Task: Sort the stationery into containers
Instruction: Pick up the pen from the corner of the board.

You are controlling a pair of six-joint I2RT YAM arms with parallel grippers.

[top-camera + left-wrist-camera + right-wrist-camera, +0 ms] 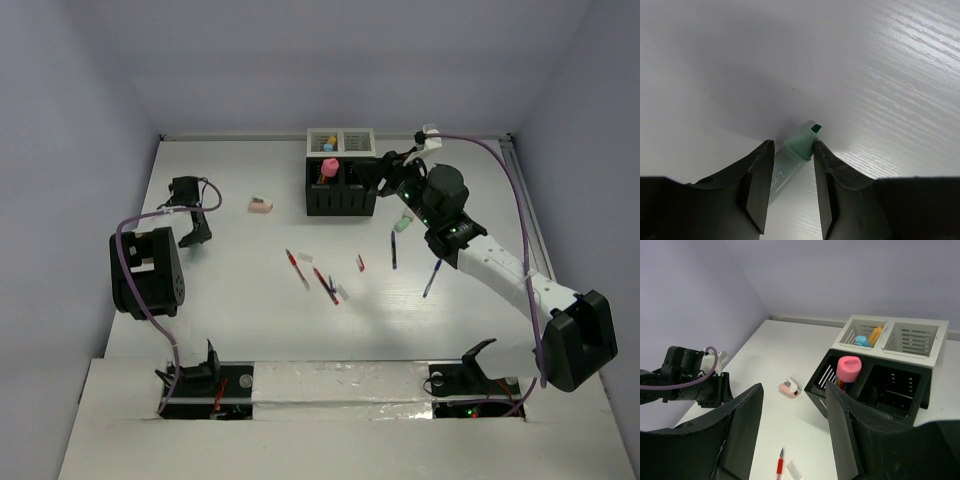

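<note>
Fingers of the left hand (195, 235) straddle a green marker (799, 146) lying on the counter (865, 75) at its left side. Only the left wrist view shows this: one finger sits beside the clear barrel, the other beside the green collar. From above, the hand hides the marker.

Toward the middle, a pink-and-white piece (260, 205) lies alone. Red pens (297, 268) and dark pens (393, 247) lie scattered, most of them seen only from above.

At right, the right hand (794, 387) hangs with fingers apart, holding nothing, near the black box (340, 200). Its wrist view shows a pink marker (848, 367) standing in that box. A light blue marker (862, 341) and an orange marker (875, 333) share one compartment of the white box (935, 347) joined behind.
</note>
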